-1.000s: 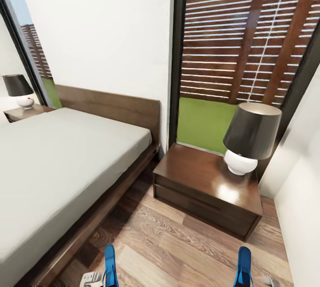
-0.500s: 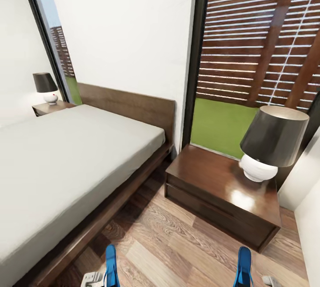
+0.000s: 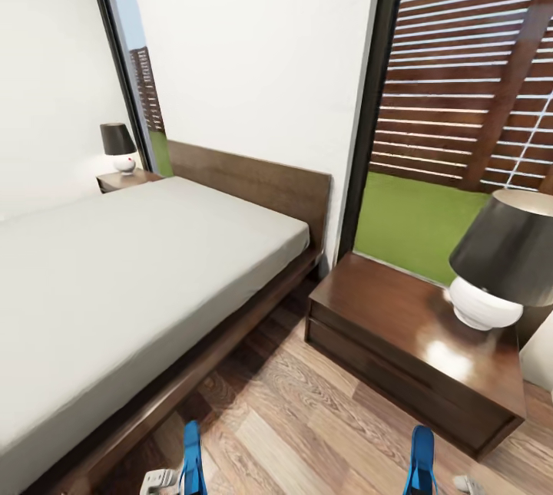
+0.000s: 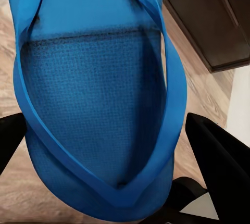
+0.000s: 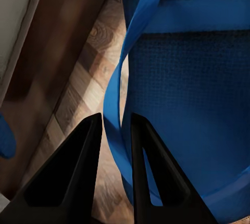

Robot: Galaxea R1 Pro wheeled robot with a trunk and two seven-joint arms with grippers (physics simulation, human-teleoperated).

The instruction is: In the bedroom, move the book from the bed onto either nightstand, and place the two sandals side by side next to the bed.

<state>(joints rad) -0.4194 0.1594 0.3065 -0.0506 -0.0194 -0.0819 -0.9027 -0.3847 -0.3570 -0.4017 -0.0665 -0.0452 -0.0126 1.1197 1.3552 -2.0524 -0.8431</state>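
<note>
Two bright blue sandals are held up over the wood floor at the bottom of the head view, the left sandal point(image 3: 190, 458) and the right sandal point(image 3: 421, 461). My left gripper point(image 4: 104, 122) has its black fingers point(image 4: 216, 153) on either side of one sandal point(image 4: 99, 78), holding it across its width. The right gripper point(image 5: 115, 117) is shut on the edge and strap of the other sandal point(image 5: 192, 94). The bed point(image 3: 115, 265), white mattress on a dark wooden frame, lies left. One nightstand point(image 3: 384, 311) stands right of it, another nightstand point(image 3: 123, 180) beyond it. The book is out of view.
A dark-shaded lamp with a white base point(image 3: 503, 257) stands on the near nightstand, and a smaller lamp point(image 3: 117, 146) on the far one. Tall dark-framed windows point(image 3: 461, 96) show grass and a slatted fence. Wood-plank floor point(image 3: 307, 418) runs between bed and nightstand.
The whole picture has shifted to the right: the camera has turned left, bringing more of the bed and the far nightstand into view. Both sandals stay held in the same place.
</note>
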